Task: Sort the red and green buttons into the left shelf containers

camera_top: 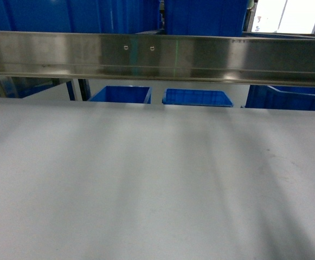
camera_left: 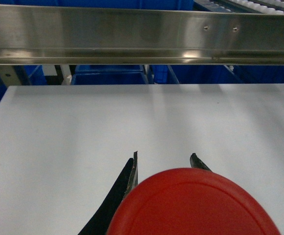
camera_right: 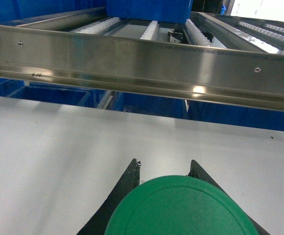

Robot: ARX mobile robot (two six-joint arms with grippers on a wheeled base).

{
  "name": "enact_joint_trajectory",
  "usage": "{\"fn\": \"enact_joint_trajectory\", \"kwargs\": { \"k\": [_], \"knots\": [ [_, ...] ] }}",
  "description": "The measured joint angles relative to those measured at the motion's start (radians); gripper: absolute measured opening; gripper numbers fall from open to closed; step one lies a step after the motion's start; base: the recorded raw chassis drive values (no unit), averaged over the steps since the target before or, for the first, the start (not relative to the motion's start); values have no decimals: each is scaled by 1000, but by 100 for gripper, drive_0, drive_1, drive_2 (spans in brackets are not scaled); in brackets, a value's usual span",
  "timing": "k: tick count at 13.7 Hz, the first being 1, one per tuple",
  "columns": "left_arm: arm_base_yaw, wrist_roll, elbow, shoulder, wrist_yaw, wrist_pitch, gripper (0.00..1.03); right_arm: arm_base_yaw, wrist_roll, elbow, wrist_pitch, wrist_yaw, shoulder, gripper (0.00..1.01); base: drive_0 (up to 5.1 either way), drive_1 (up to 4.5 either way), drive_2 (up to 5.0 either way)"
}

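In the left wrist view the red button's round cap (camera_left: 190, 205) fills the lower middle. My left gripper (camera_left: 164, 155) is shut on it, and only the two fingertips show past the cap. In the right wrist view the green button's cap (camera_right: 181, 208) sits the same way in my right gripper (camera_right: 164, 162), which is shut on it. Both button bases are hidden under their caps. Both grippers hover over the white table (camera_top: 146, 184). Neither gripper appears in the head view. Blue bins (camera_top: 120, 94) stand beyond the table's far edge, below the steel rail (camera_top: 157, 54).
A long steel shelf rail crosses every view above the table's far edge. More blue bins (camera_top: 198, 97) (camera_top: 287, 97) sit behind it, and others (camera_top: 206, 16) stand on the shelf above. Roller tracks (camera_right: 149, 29) run across that upper shelf.
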Motion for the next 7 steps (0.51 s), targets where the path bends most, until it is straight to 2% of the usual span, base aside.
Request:
{"fn": "enact_joint_trajectory", "kwargs": {
  "k": [7],
  "knots": [
    [-1,0,0,1,1,0,26,0,0,0,0,0,1,25,-506,239,239]
  ]
}}
